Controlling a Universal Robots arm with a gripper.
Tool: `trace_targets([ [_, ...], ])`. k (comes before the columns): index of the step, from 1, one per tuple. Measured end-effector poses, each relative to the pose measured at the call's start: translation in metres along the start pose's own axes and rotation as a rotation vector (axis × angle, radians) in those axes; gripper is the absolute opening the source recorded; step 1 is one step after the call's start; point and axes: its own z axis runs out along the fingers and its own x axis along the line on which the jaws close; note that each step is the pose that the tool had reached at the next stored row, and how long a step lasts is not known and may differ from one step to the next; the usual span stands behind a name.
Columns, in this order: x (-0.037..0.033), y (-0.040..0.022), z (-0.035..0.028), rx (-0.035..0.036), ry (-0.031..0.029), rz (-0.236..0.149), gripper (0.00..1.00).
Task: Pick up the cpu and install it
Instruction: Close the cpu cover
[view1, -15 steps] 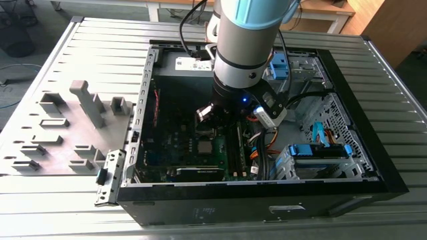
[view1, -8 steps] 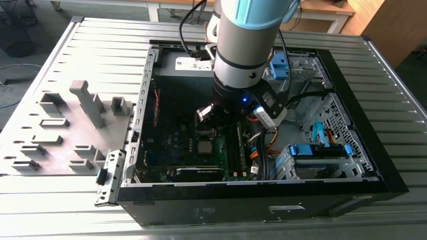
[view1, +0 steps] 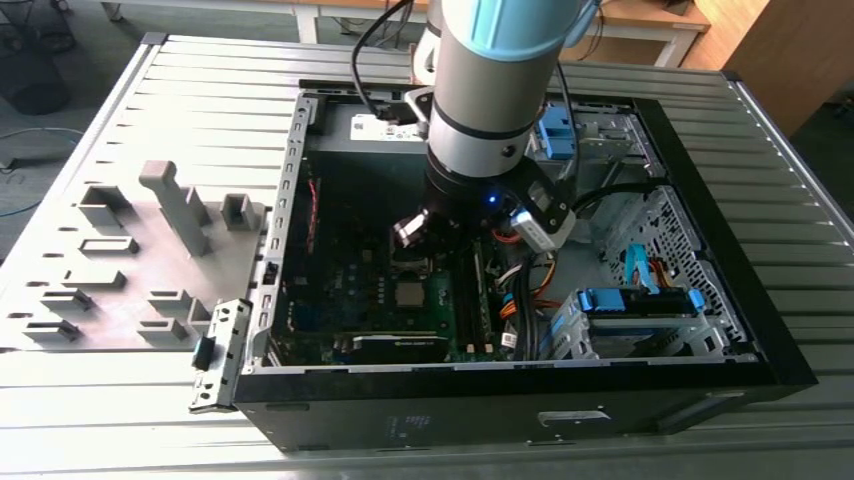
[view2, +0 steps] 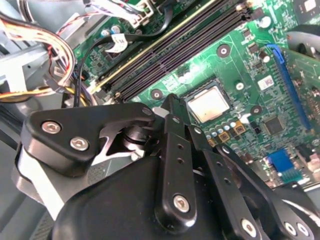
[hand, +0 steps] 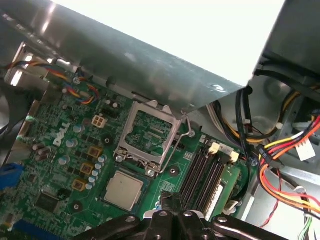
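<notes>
The cpu (hand: 123, 190), a small square chip with a silver-grey top, lies flat in its socket on the green motherboard (hand: 60, 150); it shows too in the second wrist view (view2: 209, 104) and the exterior view (view1: 407, 293). The socket's metal retention frame (hand: 147, 132) stands swung up beside it. My gripper (hand: 170, 202) hovers just above the board, beside the cpu and apart from it, on the side of the memory slots (hand: 202, 175). Its black fingers (view2: 172, 130) meet at the tips, shut on nothing.
The open computer case (view1: 747, 300) lies on a slatted metal table (view1: 200, 90). Bundles of coloured cables (hand: 285, 155) and a blue-handled drive bay (view1: 641, 300) crowd one side. A grey fixture plate with upright blocks (view1: 147, 250) sits at the exterior view's left.
</notes>
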Motion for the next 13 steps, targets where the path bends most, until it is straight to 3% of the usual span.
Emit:
trace_targets([
  [6,-0.0003,0.0003,0.0005,-0.0007,0.0002,-0.017,0.11],
  [13,-0.0033,0.0071,0.0020,-0.0028,-0.0005,-0.017,0.11],
])
